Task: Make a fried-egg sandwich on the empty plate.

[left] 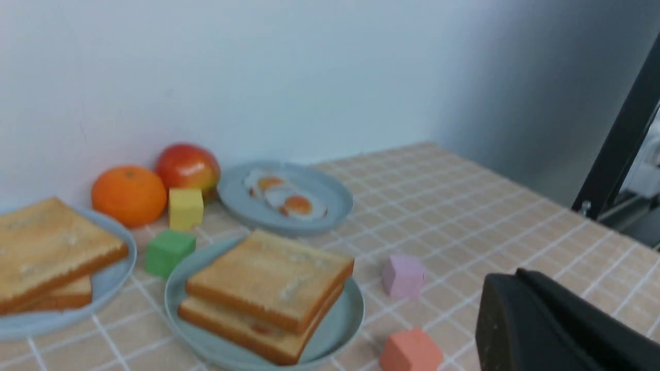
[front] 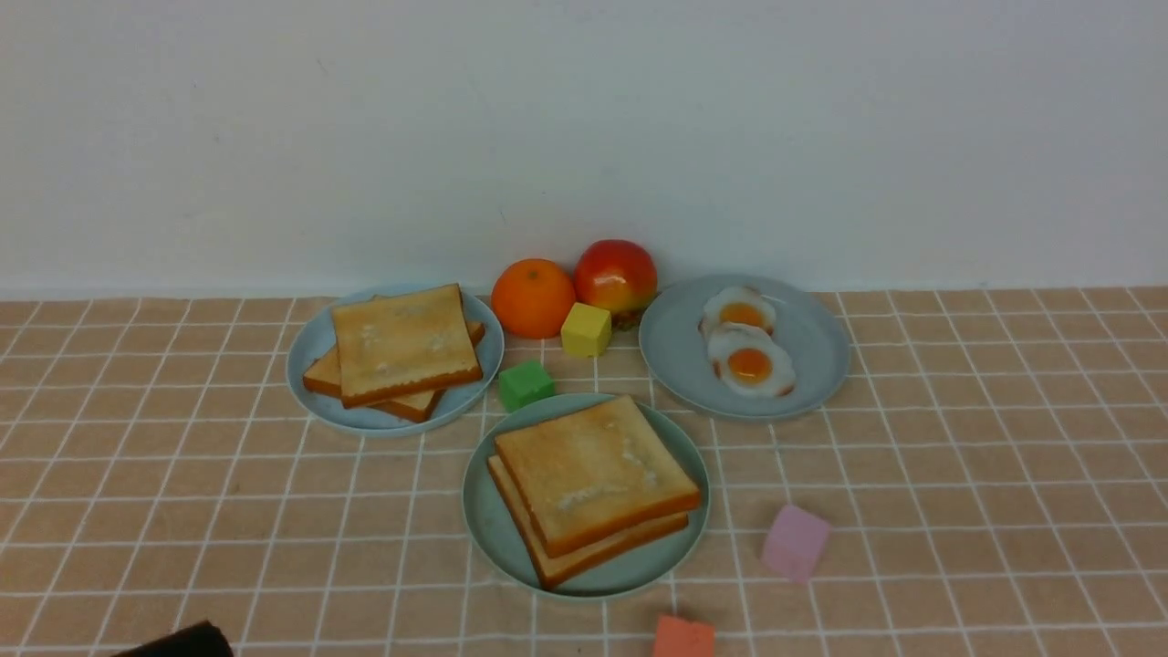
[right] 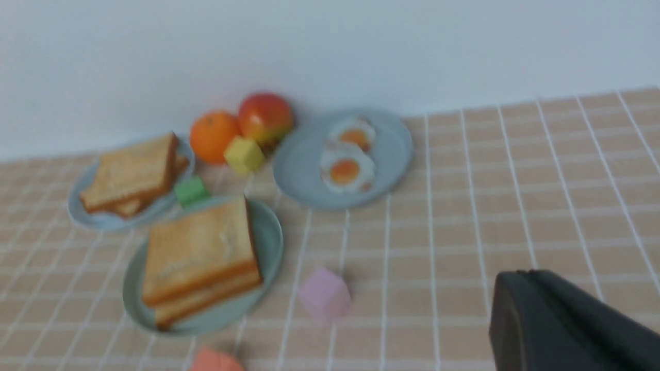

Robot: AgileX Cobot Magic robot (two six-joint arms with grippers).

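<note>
altogether three plates sit on the cloth: one mint-green plate nearest the robot and two grey-blue ones behind it. four toast slices show, two stacked on the mint-green plate as the fried-egg sandwich, with a sliver of orange peeking between them in the left wrist view, and two more on the left grey-blue plate. the right grey-blue plate holds two fried eggs, touching each other. four small blocks lie about: green, yellow, pink, and a coral one at the near edge. an orange and a red apple rest by the white wall. the table wears a peach tablecloth gridded in white. the left gripper and right gripper each show dark, closed up and empty, clear of the plates.
</note>
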